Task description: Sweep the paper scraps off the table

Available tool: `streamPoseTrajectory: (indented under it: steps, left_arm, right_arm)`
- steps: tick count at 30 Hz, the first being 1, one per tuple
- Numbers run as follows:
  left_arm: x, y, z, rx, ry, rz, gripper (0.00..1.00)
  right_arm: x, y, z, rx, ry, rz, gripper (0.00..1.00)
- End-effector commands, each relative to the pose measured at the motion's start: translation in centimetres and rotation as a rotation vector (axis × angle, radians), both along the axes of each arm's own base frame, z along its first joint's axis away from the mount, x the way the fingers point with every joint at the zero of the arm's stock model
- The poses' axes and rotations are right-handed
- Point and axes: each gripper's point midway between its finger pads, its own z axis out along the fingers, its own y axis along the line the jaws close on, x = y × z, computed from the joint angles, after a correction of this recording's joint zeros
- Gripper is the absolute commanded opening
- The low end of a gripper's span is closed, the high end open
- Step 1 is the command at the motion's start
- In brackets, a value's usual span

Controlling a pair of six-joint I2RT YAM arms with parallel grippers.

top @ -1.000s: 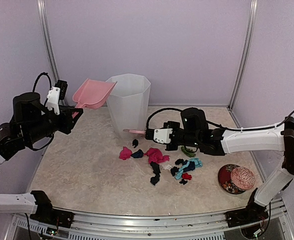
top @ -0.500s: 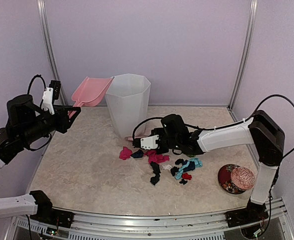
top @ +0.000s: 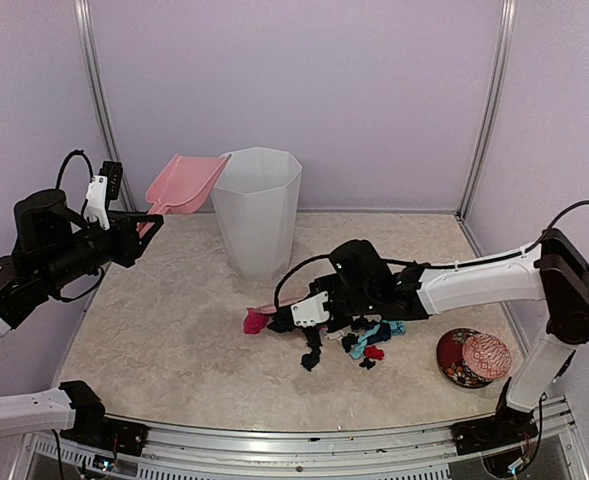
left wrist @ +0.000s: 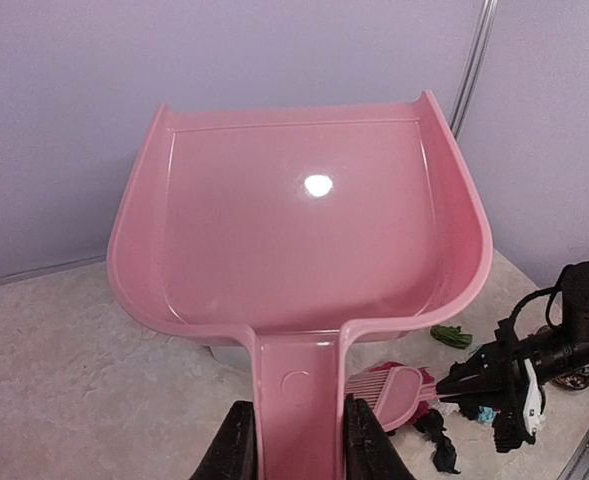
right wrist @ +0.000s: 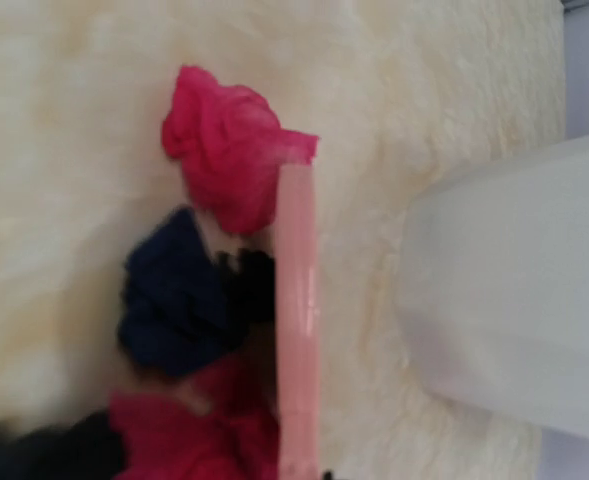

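**Paper scraps** (top: 319,338): small wrinkly bits in magenta, black, teal, white and red are lying bunched on the beige speckled desk (top: 174,340), between the bin (top: 259,215) and the red patterned dish (top: 474,358).

**Top view:** the right claw (top: 294,313) is clenching a pink brush (top: 267,309), whose head is touching a magenta scrap (top: 255,322) at the heap's left end. The left claw (top: 139,228) is grasping the pink dustpan (top: 184,185) by its handle and holding it aloft near the bin's rim, well apart from the scraps.

**Left wrist view only:** the dustpan's smooth, glossy scoop is showing its raised side walls. The brush is showing a ribbed face, and a green scrap (left wrist: 451,336) is lying apart behind the heap.

**Right wrist view only (blurred):** the brush is appearing edge-on as a narrow pink strip. The crumpled magenta scrap is sitting at its tip, with a navy scrap (right wrist: 174,300) beside it. The bin's translucent white wall is showing at right.
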Motion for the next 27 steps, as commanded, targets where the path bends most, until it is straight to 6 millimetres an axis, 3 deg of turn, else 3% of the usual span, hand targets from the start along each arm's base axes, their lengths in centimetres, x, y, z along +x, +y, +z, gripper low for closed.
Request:
streamPoseTrajectory:
  steps: [1,6,11,13,16,21,27]
  left_arm:
    - [0.3,0.1,0.2,-0.012,-0.012,0.011,0.0]
    - [0.6,0.1,-0.1,-0.011,-0.001,0.013,0.0]
    - [1.0,0.2,-0.3,-0.016,0.01,0.008,0.0]
    - [1.1,0.3,-0.3,-0.02,0.013,0.009,0.0]
    - [1.2,0.4,-0.1,-0.027,0.009,0.012,0.0]
    - [1.1,1.1,0.2,-0.035,-0.004,0.04,0.0]
    - [1.1,2.2,0.6,-0.039,-0.023,0.096,0.0]
  right_arm:
    - [-3.6,-2.6,0.8,-0.034,0.046,0.042,0.0]
    - [-4.7,-5.4,3.3,-0.032,0.027,-0.011,0.0]
    - [-5.5,-5.9,11.1,0.155,-0.064,-0.04,0.0]
    - [-6.3,-5.1,14.6,0.281,-0.047,-0.04,0.0]
    - [-7.4,-3.6,17.6,0.445,0.057,-0.037,0.0]
    - [-7.0,-1.2,18.9,0.67,0.324,-0.135,0.0]
    - [-6.6,2.0,17.5,0.828,0.66,-0.221,0.0]
